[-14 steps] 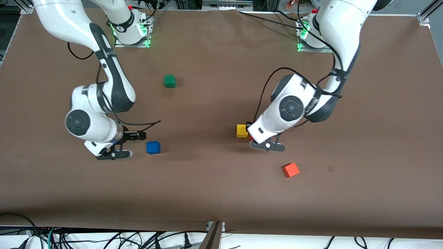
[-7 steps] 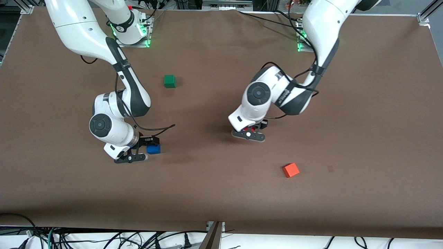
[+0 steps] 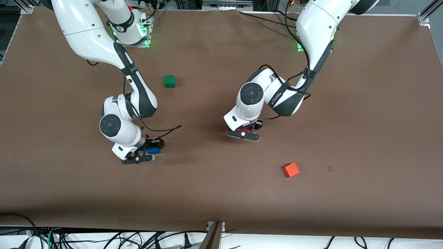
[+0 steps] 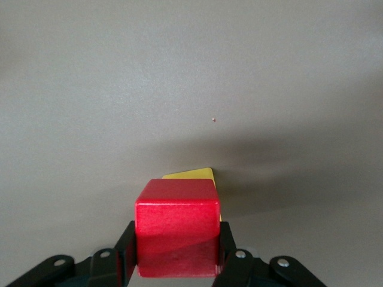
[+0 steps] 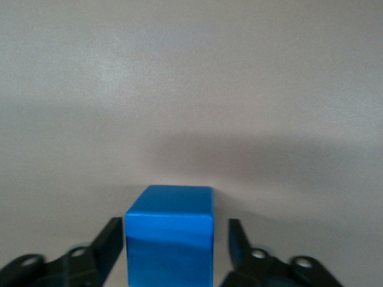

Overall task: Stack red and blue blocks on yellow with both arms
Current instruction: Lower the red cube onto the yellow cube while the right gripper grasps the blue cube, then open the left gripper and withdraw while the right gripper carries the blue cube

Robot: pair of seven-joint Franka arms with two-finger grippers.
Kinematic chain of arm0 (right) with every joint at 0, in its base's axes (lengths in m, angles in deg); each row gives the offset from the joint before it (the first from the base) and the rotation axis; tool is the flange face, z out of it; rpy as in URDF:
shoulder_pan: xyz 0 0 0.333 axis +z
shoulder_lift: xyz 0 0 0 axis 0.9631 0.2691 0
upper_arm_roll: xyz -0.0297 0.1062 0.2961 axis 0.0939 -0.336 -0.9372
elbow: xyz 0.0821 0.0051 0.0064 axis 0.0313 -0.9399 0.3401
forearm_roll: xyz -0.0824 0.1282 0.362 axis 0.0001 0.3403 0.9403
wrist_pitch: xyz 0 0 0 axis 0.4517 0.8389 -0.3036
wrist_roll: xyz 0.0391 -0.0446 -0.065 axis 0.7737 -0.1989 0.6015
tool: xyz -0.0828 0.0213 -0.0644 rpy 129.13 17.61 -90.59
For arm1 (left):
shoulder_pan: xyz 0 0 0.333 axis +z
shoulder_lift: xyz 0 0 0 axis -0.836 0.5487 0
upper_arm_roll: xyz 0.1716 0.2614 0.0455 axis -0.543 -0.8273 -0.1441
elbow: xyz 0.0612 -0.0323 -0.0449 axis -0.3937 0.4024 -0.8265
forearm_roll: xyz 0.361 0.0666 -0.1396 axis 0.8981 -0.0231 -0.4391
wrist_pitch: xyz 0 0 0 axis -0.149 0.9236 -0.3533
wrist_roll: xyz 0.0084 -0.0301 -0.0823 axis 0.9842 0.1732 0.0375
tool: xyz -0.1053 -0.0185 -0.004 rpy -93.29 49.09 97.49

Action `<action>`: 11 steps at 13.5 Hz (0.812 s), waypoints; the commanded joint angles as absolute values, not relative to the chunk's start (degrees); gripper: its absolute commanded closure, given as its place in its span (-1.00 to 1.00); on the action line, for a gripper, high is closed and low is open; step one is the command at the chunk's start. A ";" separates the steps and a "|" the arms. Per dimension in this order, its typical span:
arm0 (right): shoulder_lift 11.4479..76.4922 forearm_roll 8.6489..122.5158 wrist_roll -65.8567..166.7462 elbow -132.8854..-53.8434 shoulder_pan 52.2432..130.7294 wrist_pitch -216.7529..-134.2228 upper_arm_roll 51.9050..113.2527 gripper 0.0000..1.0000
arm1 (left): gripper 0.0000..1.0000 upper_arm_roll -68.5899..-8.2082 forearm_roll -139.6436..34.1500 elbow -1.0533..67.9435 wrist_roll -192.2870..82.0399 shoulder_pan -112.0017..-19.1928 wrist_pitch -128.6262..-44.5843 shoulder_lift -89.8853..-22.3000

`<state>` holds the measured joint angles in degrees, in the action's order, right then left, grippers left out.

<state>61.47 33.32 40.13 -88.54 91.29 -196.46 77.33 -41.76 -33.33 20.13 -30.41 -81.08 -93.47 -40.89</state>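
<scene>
Dual-arm stacking, both arms engaged at once. I have the left gripper (image 4: 177,263) clamped on the red block (image 4: 177,230), its fingers (image 4: 127,254) pressed flat to two opposite faces, so that the cube hangs square and can be set down without twisting. In the left wrist view a sliver of the yellow block (image 4: 190,174) shows just past the red block's top edge and partly under it; I judge that the red cube is carried above the yellow one, close to alignment but not yet seated, since I cannot tell whether the two touch. In the front view the left gripper (image 3: 243,133) sits over the middle of the table (image 3: 221,193), hiding the yellow block entirely. Meanwhile my right gripper (image 5: 170,257) is down at the blue block (image 5: 170,236), fingers (image 5: 106,245) apart, one on each side with a visible gap to one face only, so the cube lies between them unheld on the table, toward the right arm's end (image 3: 153,150). Straddling it now lets me close before the red block is placed. The green cube (image 3: 169,81) and the orange-red cube (image 3: 291,169) lie well apart from both grippers and play no part.
</scene>
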 commanded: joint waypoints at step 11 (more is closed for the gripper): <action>55.05 39.72 40.14 -77.94 91.18 -175.20 77.39 0.43 | 0.99 -42.05 -31.71 22.24 -24.40 -82.30 -93.98 -41.72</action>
